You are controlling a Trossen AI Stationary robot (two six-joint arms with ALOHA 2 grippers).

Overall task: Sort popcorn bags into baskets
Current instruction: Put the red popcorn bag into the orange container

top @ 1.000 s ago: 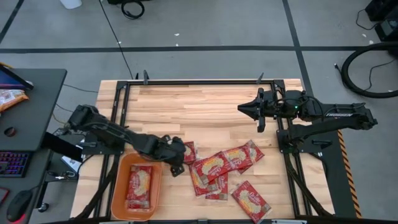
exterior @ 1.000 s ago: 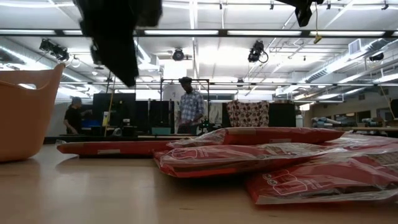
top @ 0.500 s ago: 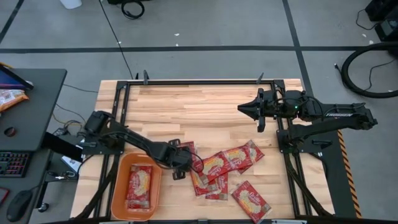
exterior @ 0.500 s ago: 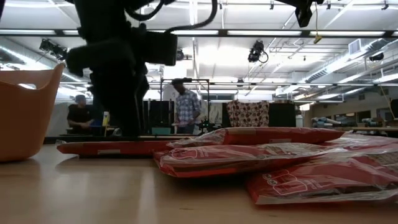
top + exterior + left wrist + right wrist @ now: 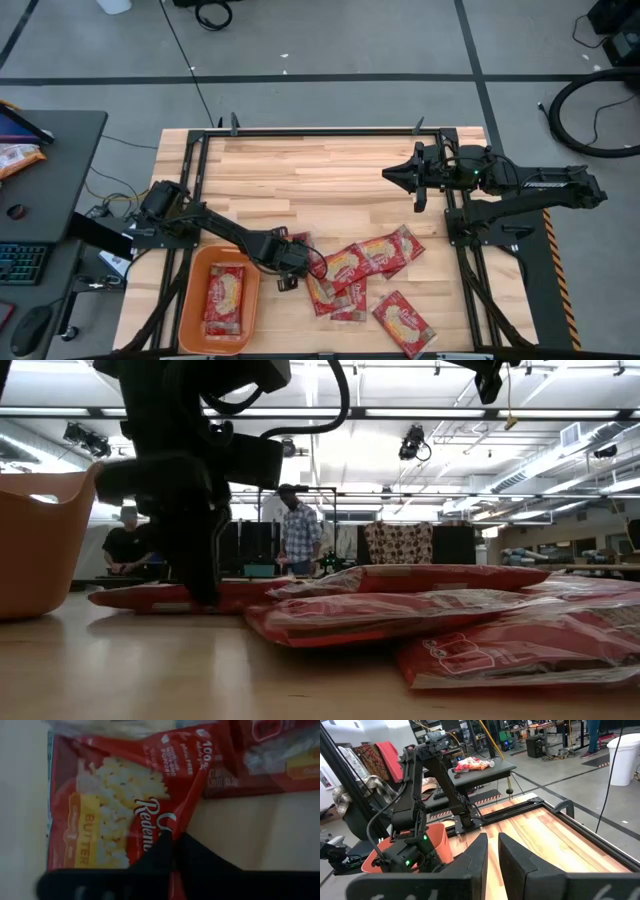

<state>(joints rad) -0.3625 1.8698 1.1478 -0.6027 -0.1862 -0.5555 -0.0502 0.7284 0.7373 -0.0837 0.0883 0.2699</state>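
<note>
From above I count one orange basket (image 5: 218, 300) at about 7 o'clock on the table (image 5: 330, 165), one popcorn bag (image 5: 224, 298) inside it, and roughly six more bags in a loose pile (image 5: 355, 262) toward 5 o'clock. The left gripper (image 5: 293, 262) sits low on the pile's left edge; half a second back it was a touch higher. The right gripper (image 5: 392, 174) idles at 2 o'clock, fingers nearly together, holding nothing. In the low view the left gripper (image 5: 200, 595) reaches down onto the far bag (image 5: 180, 596). In the left wrist view the fingers (image 5: 165, 847) pinch that bag's (image 5: 120, 805) edge.
</note>
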